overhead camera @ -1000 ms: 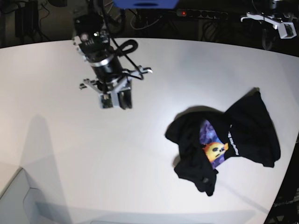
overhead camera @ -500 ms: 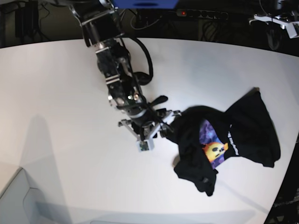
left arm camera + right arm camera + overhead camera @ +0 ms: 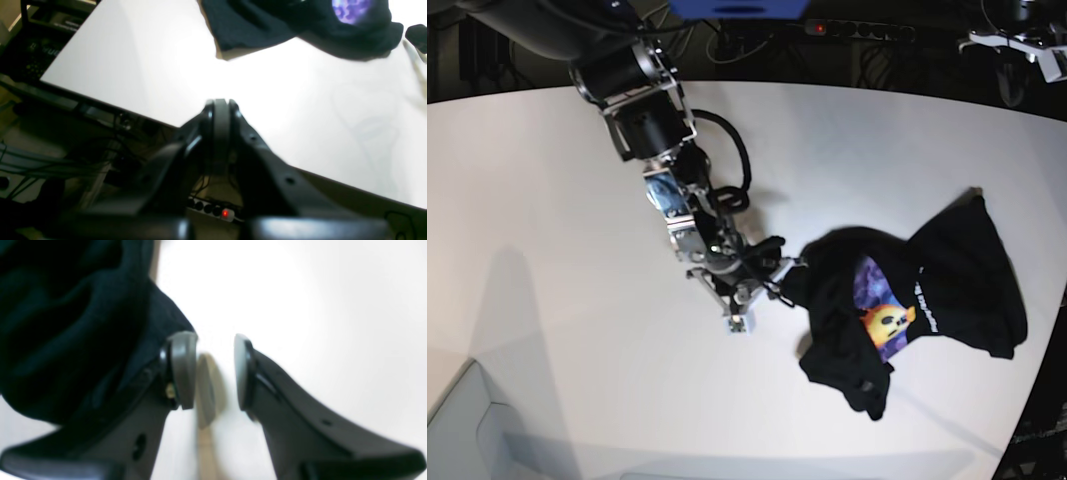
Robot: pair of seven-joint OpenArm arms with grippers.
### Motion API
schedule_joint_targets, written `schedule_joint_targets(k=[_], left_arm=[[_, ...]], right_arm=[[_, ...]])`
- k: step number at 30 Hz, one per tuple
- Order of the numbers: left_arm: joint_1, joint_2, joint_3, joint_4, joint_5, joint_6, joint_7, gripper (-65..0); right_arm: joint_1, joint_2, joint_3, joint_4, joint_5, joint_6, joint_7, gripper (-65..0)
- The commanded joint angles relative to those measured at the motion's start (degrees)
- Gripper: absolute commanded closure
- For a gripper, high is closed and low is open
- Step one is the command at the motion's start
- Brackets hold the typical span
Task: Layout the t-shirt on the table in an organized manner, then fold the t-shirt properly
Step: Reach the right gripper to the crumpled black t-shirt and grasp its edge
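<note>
The black t-shirt (image 3: 927, 290) lies crumpled on the right part of the white table (image 3: 567, 300), its purple and yellow print facing up in the middle. My right gripper (image 3: 775, 283) is low at the shirt's left edge. In the right wrist view the right gripper (image 3: 210, 370) is open, only bare table between its pads, and the t-shirt (image 3: 73, 326) bunches against the outside of the left finger (image 3: 181, 370). My left gripper (image 3: 220, 106) is shut and empty above the table's back edge, far from the t-shirt (image 3: 293, 23).
Dark cables and a power strip (image 3: 857, 30) run behind the table's curved back edge. The left arm (image 3: 1017, 42) sits at the top right corner. A pale box corner (image 3: 457, 420) shows at the bottom left.
The right arm swung from the back left down to the shirt's left edge, and its jaws opened on the way. The shirt has not moved, and the left gripper has shifted slightly to the right.
</note>
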Motion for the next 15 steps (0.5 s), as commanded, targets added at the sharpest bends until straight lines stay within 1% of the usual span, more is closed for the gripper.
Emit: schedule_joint_targets(k=[1, 3, 8, 13, 15], left_arm=[[0.81, -0.33, -0.29, 0.68, -0.4, 0.36, -1.58, -0.1], [0.72, -0.33, -0.29, 0.68, -0.4, 0.36, -1.58, -0.1], [0.72, -0.33, -0.29, 0.68, -0.4, 0.36, -1.58, -0.1], [0.64, -0.33, -0.38, 0.6, -0.4, 0.36, -1.58, -0.1], [0.64, -0.33, -0.47, 0.51, -0.4, 0.36, -1.58, -0.1]], right_arm=[[1.15, -0.42, 0.08, 0.59, 0.21, 0.14, -0.02, -24.2], [0.98, -0.42, 0.08, 0.59, 0.21, 0.14, -0.02, -27.4], [0.89, -0.42, 0.08, 0.59, 0.21, 0.14, -0.02, -32.7], [0.71, -0.42, -0.19, 0.5, 0.21, 0.23, -0.02, -34.0], [0.71, -0.42, -1.95, 0.5, 0.3, 0.23, 0.33, -34.0]])
